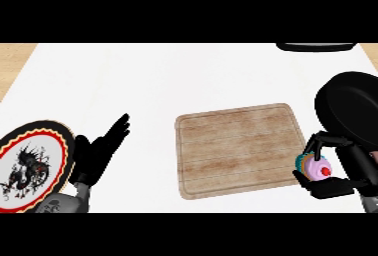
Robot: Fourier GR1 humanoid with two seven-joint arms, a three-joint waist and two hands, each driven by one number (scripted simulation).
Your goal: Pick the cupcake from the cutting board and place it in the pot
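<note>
You are clasping the cupcake (321,170) in your right hand (353,162) beside the cutting board (236,150); be carrying it upright, clearing the rim of the pot (354,107). Your left hand (100,150) is resting open.

Red-rimmed plate (33,146) — L side of counter (148,70)

Grainy wooden cutting board (238,150); matt black pot (353,107).

Kitchen. White counter (148,75) carries a wooden cutting board (240,150), with a black pot (354,107) at the right edge and a patterned plate (29,167) at the left. A pink-iced cupcake (321,169) is held in the right hand just beside the board.
</note>
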